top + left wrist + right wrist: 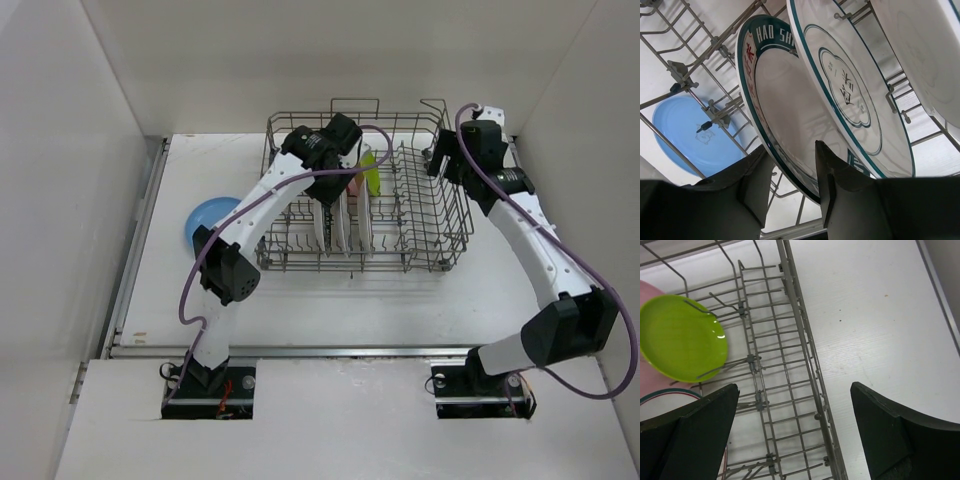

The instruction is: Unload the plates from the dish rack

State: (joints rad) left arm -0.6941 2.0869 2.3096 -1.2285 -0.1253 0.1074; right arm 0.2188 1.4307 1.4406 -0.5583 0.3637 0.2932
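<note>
Now, "HAO SH" is read on a plate (785, 115) stood in the rack (425, 215), its rim straddled by the left gripper (792, 152), clamping not discernible. The right gripper (794, 390) is held wide, empty, above the rack's edge.

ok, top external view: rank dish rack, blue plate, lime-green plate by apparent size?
1. dish rack
2. blue plate, partly hidden
3. lime-green plate, which stands on edge, so it shows small

Grey wire dish rack (432, 215): three white teal-rimmed plates (343, 225) upright, lime-green plate (371, 172) and pink plate (649, 290) behind. Blue plate (205, 216) flat on bench (300, 300), left.
</note>
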